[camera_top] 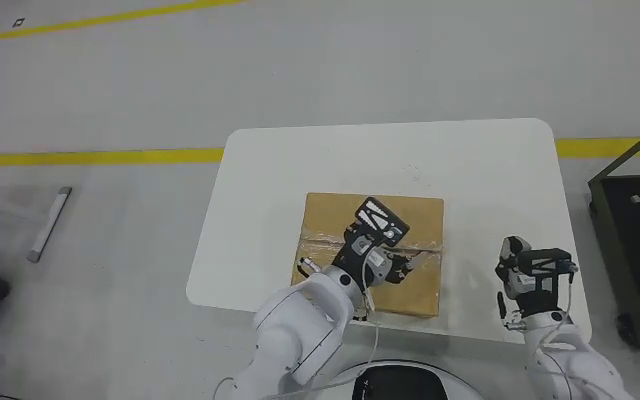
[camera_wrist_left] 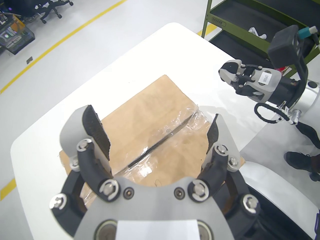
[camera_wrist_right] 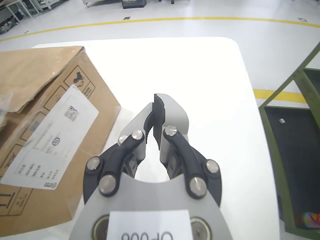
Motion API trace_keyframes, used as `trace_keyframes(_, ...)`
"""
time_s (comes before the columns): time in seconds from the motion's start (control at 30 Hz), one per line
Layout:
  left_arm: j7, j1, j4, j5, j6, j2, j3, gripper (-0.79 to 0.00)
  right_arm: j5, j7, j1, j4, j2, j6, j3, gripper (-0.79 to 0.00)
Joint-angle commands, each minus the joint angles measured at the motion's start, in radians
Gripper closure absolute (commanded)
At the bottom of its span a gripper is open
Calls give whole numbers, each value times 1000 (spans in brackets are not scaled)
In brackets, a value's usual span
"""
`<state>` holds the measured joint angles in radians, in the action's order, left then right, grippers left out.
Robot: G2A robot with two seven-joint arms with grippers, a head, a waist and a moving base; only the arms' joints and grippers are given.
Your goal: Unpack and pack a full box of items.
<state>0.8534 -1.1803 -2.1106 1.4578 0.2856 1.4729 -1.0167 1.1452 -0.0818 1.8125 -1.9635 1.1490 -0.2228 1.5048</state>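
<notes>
A brown cardboard box (camera_top: 335,222) lies flat in the middle of the white table (camera_top: 400,160). Its top flaps (camera_wrist_left: 150,106) are down, with crinkled clear tape and a dark gap along the centre seam (camera_wrist_left: 160,138). My left gripper (camera_wrist_left: 155,131) hovers open just above that seam, pointing toward the table's right side, also seen over the box's near half (camera_top: 402,266). My right gripper (camera_wrist_right: 156,109) is shut on nothing, above bare table to the right of the box (camera_wrist_right: 37,76), whose side carries a white label (camera_wrist_right: 50,138). It appears beyond the box (camera_wrist_left: 226,72) and in the top view (camera_top: 513,250).
A green metal cart (camera_top: 615,230) stands off the table's right edge, with small items on its shelves (camera_wrist_left: 257,32). Bare table surface runs behind the box and between the box and the right arm. Yellow floor lines (camera_top: 110,157) run past the table.
</notes>
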Motion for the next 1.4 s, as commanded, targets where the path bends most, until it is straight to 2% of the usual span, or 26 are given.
trace_keyframes(0.0, -1, 0, 0, 1, -1, 0, -1, -785, -2, -12, 26, -14, 0, 2, 24, 0)
trace_keyframes(0.2, -1, 0, 0, 1, -1, 0, -1, -785, -10, -37, 92, -60, 3, 5, 77, 0)
trace_keyframes(0.27, -19, -5, 27, 4, 4, -1, 7, -785, -14, -40, 106, -70, 4, 9, 88, 0)
trace_keyframes(0.4, 1, 44, 100, 18, 30, 7, 79, -785, -14, -51, 119, -76, 8, 7, 104, 0)
trace_keyframes(0.6, 73, 135, 226, 46, -43, 31, 174, -785, -22, -64, 125, -68, 14, 8, 115, 0)
trace_keyframes(0.8, 144, 179, 279, 22, -72, 48, 213, -773, -20, -74, 133, -60, 20, 13, 117, 0)
trace_keyframes(0.97, 189, 191, 294, 4, -77, 56, 233, -730, -13, -71, 131, -58, 25, 18, 113, 0)
trace_keyframes(1.03, 202, 197, 304, 10, -83, 58, 236, -674, -10, -69, 129, -58, 27, 21, 112, 0)
trace_keyframes(1.1, 207, 202, 308, 16, -89, 60, 238, -566, -7, -67, 125, -55, 28, 24, 113, 0)
trace_keyframes(1.2, 214, 203, 312, 25, -103, 63, 238, -502, -4, -65, 124, -52, 31, 27, 113, 0)
trace_keyframes(1.27, 217, 203, 312, 31, -108, 64, 237, -422, -2, -67, 126, -52, 33, 27, 111, 0)
trace_keyframes(1.37, 221, 201, 309, 46, -111, 65, 236, -382, 1, -69, 128, -51, 36, 28, 109, 0)
